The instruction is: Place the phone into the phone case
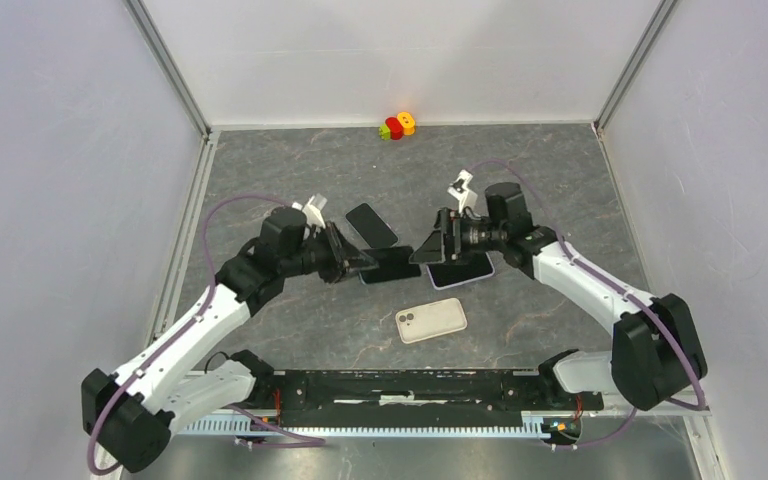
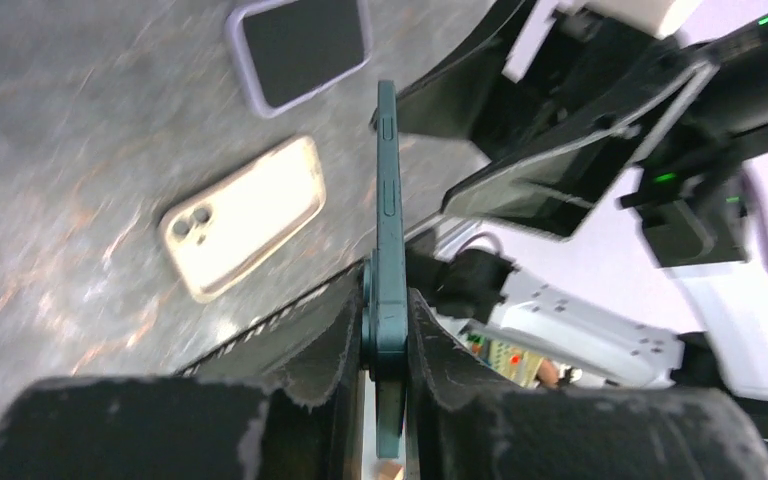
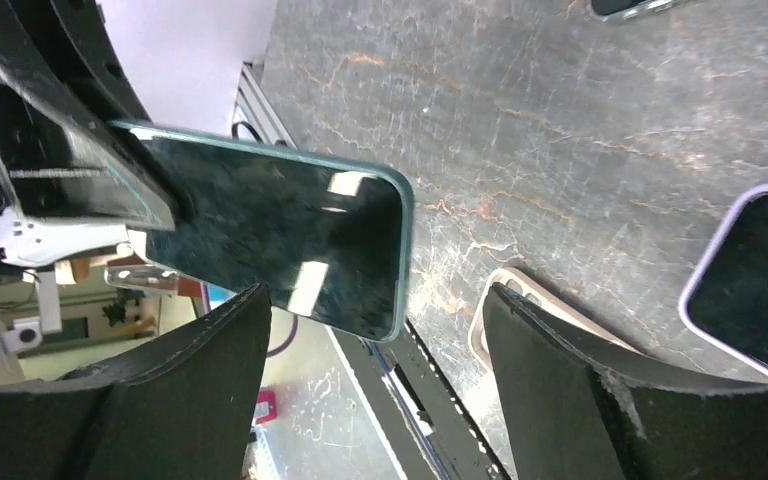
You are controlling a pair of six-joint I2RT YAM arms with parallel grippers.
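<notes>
Above the grey marbled table [image 1: 560, 170], the left gripper [image 2: 385, 330] is clamped on one end of the dark green phone [image 2: 388, 200], presumably to hand it to the right gripper, which stands wide apart, with the cream phone case [image 1: 431, 320] lying below.

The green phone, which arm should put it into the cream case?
Right, probably. The left gripper is shut on the green phone, pinching it by its edge. The right gripper hangs open beside the phone and holds nothing. The cream case lies flat nearby, between both arms.
</notes>
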